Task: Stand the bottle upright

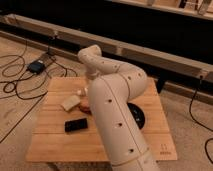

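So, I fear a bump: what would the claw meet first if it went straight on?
Cannot tell for sure: the claw is hidden behind the arm, somewhere over the table. Likely the table itself, near the tan block and orange thing.
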Controlling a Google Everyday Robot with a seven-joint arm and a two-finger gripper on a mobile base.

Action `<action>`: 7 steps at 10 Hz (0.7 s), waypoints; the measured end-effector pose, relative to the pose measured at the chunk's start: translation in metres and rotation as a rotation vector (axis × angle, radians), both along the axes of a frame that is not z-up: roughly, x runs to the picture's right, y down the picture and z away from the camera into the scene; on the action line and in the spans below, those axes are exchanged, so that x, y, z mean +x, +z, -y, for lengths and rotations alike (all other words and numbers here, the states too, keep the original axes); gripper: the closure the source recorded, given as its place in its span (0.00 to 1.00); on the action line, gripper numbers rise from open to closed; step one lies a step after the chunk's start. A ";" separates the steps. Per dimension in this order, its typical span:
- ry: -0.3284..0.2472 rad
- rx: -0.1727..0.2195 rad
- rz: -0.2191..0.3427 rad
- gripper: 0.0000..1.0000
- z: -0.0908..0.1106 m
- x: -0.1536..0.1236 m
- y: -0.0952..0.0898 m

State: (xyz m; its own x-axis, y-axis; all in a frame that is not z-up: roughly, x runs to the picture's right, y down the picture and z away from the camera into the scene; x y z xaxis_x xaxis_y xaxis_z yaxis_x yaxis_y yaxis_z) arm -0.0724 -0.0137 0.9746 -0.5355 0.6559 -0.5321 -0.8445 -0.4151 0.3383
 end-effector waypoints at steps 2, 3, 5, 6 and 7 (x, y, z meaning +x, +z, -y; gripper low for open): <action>0.013 -0.018 -0.007 0.35 -0.003 -0.003 0.000; 0.015 -0.020 -0.007 0.35 -0.003 -0.005 -0.001; 0.018 -0.037 -0.014 0.35 -0.008 -0.009 -0.003; 0.019 -0.041 -0.017 0.35 -0.008 -0.009 -0.004; 0.019 -0.043 -0.018 0.35 -0.009 -0.009 -0.005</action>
